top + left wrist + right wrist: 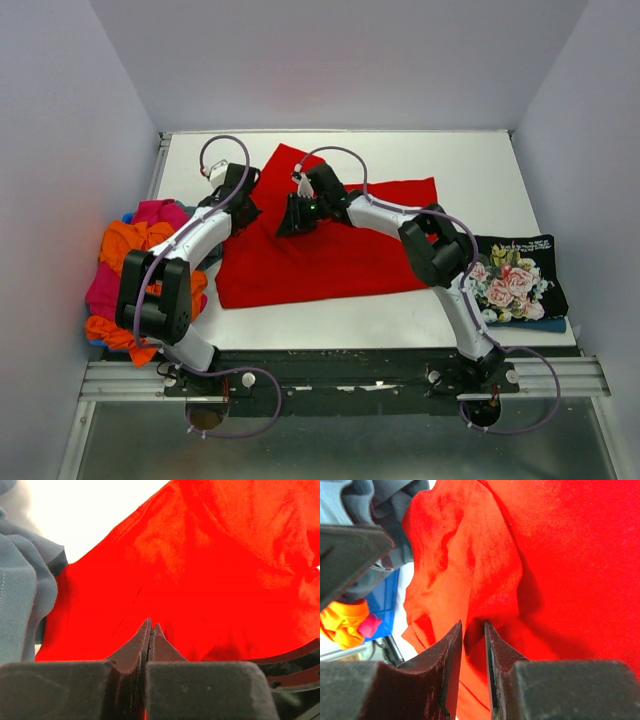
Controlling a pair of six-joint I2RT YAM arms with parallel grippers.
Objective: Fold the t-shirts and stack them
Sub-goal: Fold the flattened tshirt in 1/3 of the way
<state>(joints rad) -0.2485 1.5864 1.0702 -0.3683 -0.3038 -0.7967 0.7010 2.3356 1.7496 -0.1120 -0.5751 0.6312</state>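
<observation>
1. The white table lies under both pincers and runs well past them on either side.
2. The red t-shirt lies spread and wrinkled on the table, directly beneath both pincers. Most of it stretches to the right of the right pincer and back toward the arm bases.
3. A loose heap of t-shirts sits to the left of the left pincer, at the table's left edge. The orange t-shirt and the magenta-pink t-shirt make up most of it, with a little blue cloth showing. In the left wrist view, the teal-grey t-shirt lies just left of the fingers, beside the red cloth's edge.
4. The black floral t-shirt lies folded well to the right of the right pincer, near the table's right edge. A strip of blue-teal cloth shows under its near edge.
5. The left pincer is at the red t-shirt's left edge, its jaws pressed together with the tips above red cloth. Whether any cloth is caught between them cannot be told.
6. The right pincer is just to the right of the left one, over the shirt's far left part. Its jaws stand a narrow gap apart, with a ridge of red cloth at the gap. Whether they grip it cannot be told.
</observation>
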